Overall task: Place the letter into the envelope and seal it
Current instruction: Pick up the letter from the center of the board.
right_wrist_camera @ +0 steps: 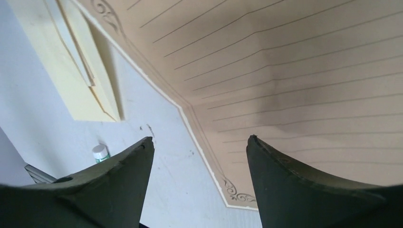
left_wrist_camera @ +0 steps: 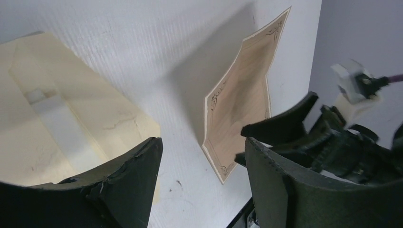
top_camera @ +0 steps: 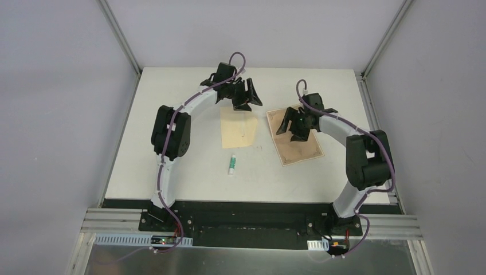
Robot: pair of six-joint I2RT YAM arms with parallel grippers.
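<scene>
Left gripper [left_wrist_camera: 204, 142] and right gripper [right_wrist_camera: 199, 140] are hovering, fingers apart, empty.
Right gripper is hanging over the letter [right_wrist_camera: 294, 71], right of the envelope [top_camera: 238, 129]; pinching the letter's envelope-side edge cleanly is advised.

envelope [top_camera: 239, 129] left of letter [top_camera: 302, 152], tube [top_camera: 232, 164] before envelope

A robotics lab cell: grey wall panels [top_camera: 51, 86] on silver aluminium rails [top_camera: 119, 35] enclose a white tabletop [top_camera: 275, 177], 2 black-and-white robot arms [top_camera: 171, 134] bolted at its near edge.

white-green tube [top_camera: 232, 163] on white table [top_camera: 269, 177]
</scene>
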